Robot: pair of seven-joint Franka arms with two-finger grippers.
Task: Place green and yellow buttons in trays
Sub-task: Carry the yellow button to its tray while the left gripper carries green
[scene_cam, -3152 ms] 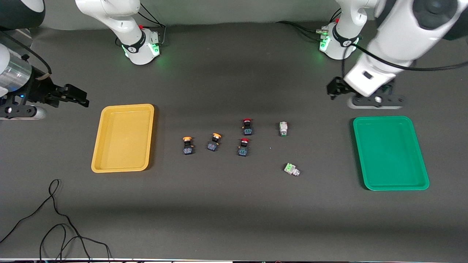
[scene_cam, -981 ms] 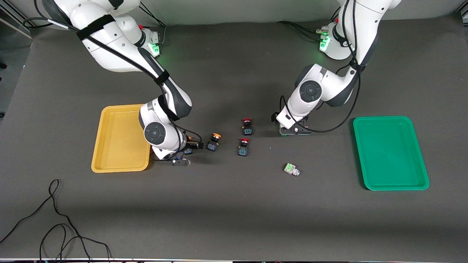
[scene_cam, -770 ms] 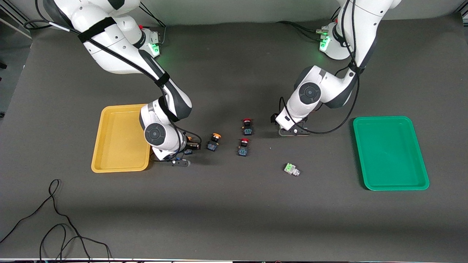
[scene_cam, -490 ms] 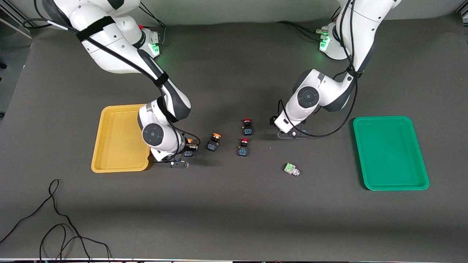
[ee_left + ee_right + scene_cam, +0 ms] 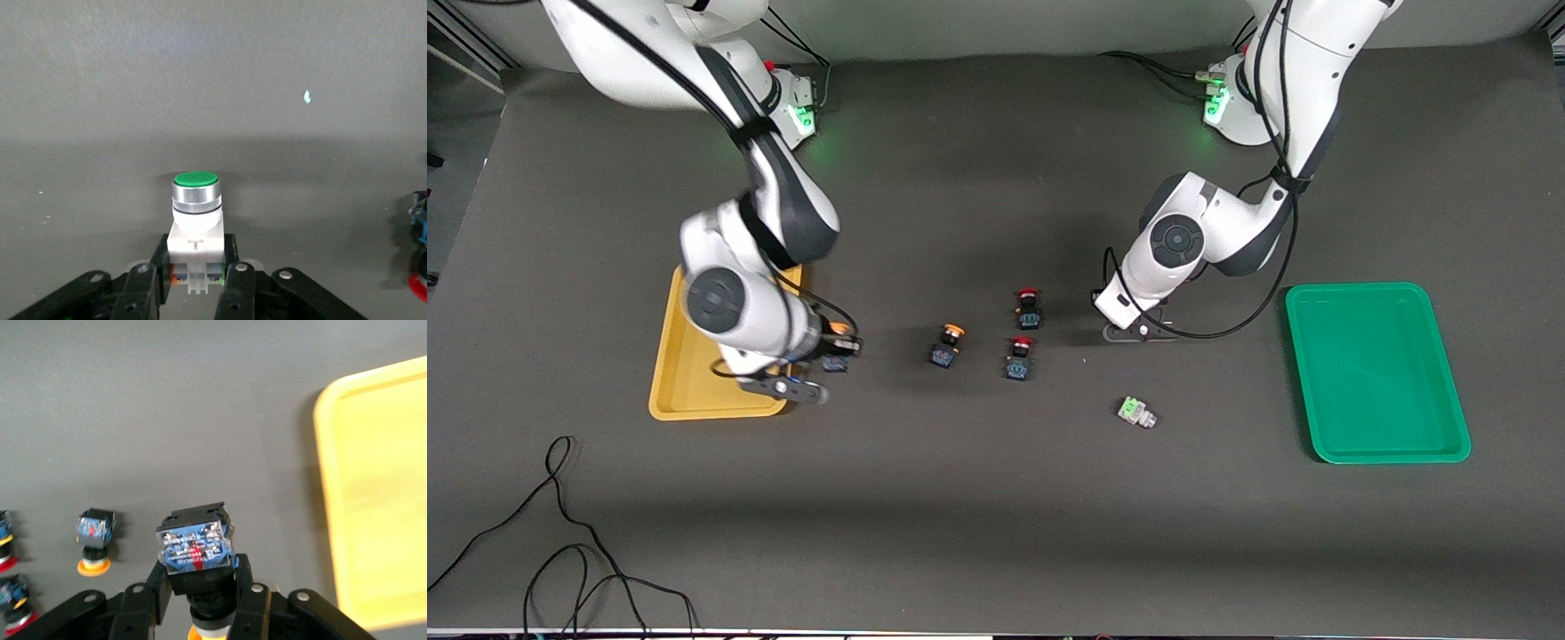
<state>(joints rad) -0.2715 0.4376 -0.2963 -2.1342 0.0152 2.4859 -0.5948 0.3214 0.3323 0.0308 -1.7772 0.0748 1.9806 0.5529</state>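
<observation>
While neither tray holds anything yet, two of four buttons in grip, none delivered.

Yellow-capped button no. 1 (image 5: pixel 195 550): clamped by its neck between fingers of right gripper (image 5: pixel 829 353), blue base up, lifted clear of mat, over bare mat just beside yellow tray (image 5: pixel 694 404). Not yet over tray floor.

Green-capped button no. 1 (image 5: pixel 195 217): white body pinched between fingers of left gripper (image 5: pixel 195 287), cap upright; whether lifted off the mat, cannot tell. Hidden under wrist in front view; left gripper (image 5: pixel 1134 331) low over mat near the red-capped pair, well apart from green tray (image 5: pixel 1440 449).

Yellow-capped button no. 2 (image 5: pixel 947 345): on mat, untouched, between right gripper and the red-capped switches.

Green-capped button no. 2 (image 5: pixel 1136 411): on its side on mat, nearer front camera than left gripper, untouched.

Red-capped switches (image 5: pixel 1028 308) and (image 5: pixel 1018 357): not part of task, to stay put.

Judged progress: early. Remaining: carry and release both gripped buttons into matching trays, then repeat pick and place for the two on mat.
</observation>
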